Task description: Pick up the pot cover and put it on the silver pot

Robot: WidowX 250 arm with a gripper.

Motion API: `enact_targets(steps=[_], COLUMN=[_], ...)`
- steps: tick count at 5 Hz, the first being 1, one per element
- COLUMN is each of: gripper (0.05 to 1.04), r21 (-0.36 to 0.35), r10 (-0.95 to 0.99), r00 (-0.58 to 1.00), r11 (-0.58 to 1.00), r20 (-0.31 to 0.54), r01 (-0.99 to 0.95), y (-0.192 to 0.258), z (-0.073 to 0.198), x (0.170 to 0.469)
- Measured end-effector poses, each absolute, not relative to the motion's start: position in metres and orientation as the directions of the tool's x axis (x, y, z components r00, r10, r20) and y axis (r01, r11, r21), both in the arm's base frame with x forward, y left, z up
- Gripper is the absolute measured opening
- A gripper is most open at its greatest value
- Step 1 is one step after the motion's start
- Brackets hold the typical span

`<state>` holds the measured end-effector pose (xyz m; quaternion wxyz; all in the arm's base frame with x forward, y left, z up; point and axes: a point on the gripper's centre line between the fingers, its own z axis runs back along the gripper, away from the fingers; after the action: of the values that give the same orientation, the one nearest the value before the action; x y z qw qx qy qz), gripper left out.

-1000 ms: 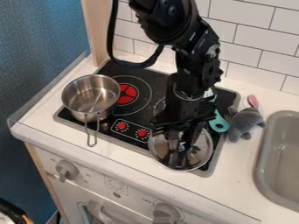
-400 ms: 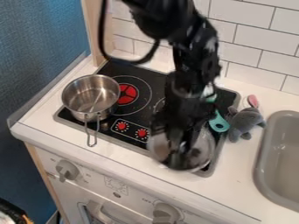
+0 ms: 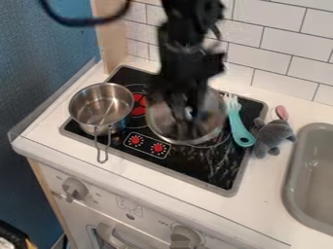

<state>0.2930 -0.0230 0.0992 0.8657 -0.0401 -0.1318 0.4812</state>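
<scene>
Glass pot cover (image 3: 212, 118), pinched in the tool (image 3: 187, 127), has shifted nearer the silver pot (image 3: 84, 108) than before.

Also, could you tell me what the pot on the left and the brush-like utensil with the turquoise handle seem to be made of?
The pot looks like polished stainless steel: silvery, with bright reflections and a wire-like metal handle. The utensil has a smooth turquoise handle, probably plastic, though silicone is possible; its pale head's material I cannot tell.
</scene>
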Motion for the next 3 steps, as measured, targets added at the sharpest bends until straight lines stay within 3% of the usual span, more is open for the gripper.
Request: enact_targets(steps=[2, 3], gripper=[0.28, 0.28], r21=[-0.167, -0.097], r10=[0.95, 0.98], r00=[0.248, 0.119], r11=[0.281, 0.135], r20=[0.191, 0.157], r01=[-0.945, -0.986], y=[0.055, 0.095], z=[0.101, 0.081], x=[0.28, 0.269])
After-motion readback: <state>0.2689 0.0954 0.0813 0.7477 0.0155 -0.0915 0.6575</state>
